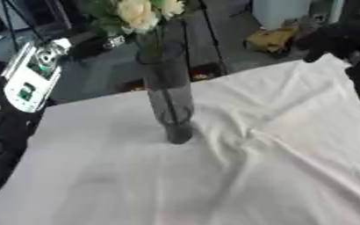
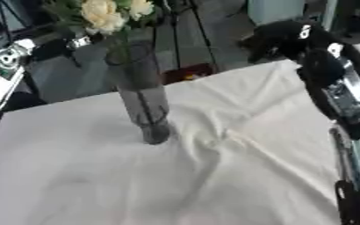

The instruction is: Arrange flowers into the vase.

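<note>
Tall dark glass vase (image 1: pixel 167 94) standing on white-clothed counter (image 1: pixel 214 176), pale yellow flowers (image 1: pixel 141 13) already sitting in it. Right hand (image 2: pixel 279 37) hanging beyond far edge, fingers unclear; left hand showing at left edge. Arranging looking near done; next probably fetching another stem.

- we've got a tall dark glass vase (image 1: pixel 167 92) standing upright on the wrinkled white tablecloth (image 1: pixel 275 145)
- cream flowers (image 1: pixel 141 13) sit in it, stems running down inside
- black arm (image 1: pixel 352 48) shows at the right edge
</note>
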`<state>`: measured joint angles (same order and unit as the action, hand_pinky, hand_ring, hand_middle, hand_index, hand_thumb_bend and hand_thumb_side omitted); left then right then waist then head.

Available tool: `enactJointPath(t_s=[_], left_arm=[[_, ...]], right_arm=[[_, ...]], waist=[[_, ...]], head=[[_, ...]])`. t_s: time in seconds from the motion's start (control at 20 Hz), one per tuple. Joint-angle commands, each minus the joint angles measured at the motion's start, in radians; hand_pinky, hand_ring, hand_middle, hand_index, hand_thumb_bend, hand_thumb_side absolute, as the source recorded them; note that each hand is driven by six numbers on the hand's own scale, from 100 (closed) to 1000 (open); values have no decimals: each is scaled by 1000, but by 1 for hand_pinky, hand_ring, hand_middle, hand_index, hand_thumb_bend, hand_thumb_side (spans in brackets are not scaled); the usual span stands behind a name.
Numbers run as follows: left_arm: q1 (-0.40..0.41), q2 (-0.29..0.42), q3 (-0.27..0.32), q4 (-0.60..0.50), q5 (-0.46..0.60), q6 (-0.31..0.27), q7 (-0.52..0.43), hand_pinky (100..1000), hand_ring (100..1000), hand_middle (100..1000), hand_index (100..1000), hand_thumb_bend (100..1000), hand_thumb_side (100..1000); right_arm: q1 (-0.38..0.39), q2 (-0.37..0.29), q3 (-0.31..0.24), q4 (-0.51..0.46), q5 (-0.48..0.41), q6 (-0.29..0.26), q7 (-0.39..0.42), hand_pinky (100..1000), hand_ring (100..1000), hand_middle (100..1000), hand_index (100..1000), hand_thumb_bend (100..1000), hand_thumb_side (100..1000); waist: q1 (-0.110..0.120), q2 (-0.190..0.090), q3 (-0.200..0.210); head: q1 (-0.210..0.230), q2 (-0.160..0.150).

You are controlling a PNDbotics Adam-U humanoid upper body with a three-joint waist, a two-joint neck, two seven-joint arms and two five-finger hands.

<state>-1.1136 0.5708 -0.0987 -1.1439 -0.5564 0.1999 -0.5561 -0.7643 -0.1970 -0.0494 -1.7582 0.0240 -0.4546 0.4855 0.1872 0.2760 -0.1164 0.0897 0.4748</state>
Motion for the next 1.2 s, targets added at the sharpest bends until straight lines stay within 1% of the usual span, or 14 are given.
enactJointPath(t_s=[0.05,0.1,0.2,0.3,0.5,0.6,0.7,0.75,0.9,0.95,1.1,1.2], left_arm=[[-6,51,0,-44,14,4,-26,836,968,1000,1000,576,1000],[-3,53,-1,-49,16,7,-30,837,967,1000,1000,559,1000],[14,65,-8,-68,24,5,-46,837,967,1000,1000,557,1000],[21,71,-9,-82,29,10,-56,837,967,1000,1000,557,1000],[75,108,-10,-144,57,4,-78,834,963,1000,1000,512,1000],[113,123,0,-185,81,-10,-70,831,961,1000,1000,507,1000],[151,140,19,-234,106,-20,-52,811,947,1000,1000,482,1000],[175,147,38,-260,115,-31,-38,802,940,1000,1000,512,1000],[250,163,83,-338,128,-57,8,796,935,998,1000,530,1000],[270,166,89,-365,129,-57,24,796,935,998,1000,530,1000],[308,171,83,-445,131,-22,70,796,935,998,1000,530,1000],[326,174,78,-501,131,11,79,796,935,998,1000,530,1000]], right_arm=[[-13,3,-5,-22,6,-2,-8,767,763,570,829,236,1000],[-13,4,-5,-22,6,-2,-9,767,763,571,829,234,1000],[-12,6,-6,-22,8,-3,-12,767,763,571,829,233,1000],[-12,7,-6,-22,9,-3,-14,767,763,571,829,233,1000],[-5,10,-11,-25,11,-3,-23,766,764,574,829,225,1000],[-2,13,-12,-29,12,-1,-28,766,764,575,829,224,1000],[2,14,-14,-33,14,1,-34,766,765,576,829,219,1000],[4,15,-17,-35,15,2,-38,766,765,577,829,215,1000],[5,20,-19,-46,17,7,-48,766,765,579,829,210,1000],[4,21,-18,-49,19,9,-50,766,765,579,829,210,1000],[3,22,-16,-54,21,13,-52,766,765,579,829,210,1000],[3,23,-16,-56,21,14,-53,766,765,579,829,210,1000]], waist=[[-13,-29,3],[-14,-30,4],[-19,-33,8],[-20,-34,9],[-27,-44,20],[-30,-48,23],[-34,-52,30],[-37,-54,36],[-40,-53,46],[-40,-52,46],[-40,-51,46],[-40,-50,46]], head=[[-7,11],[-8,13],[-13,24],[-14,26],[-27,41],[-28,45],[-34,47],[-38,47],[-45,41],[-45,39],[-44,37],[-44,36]])
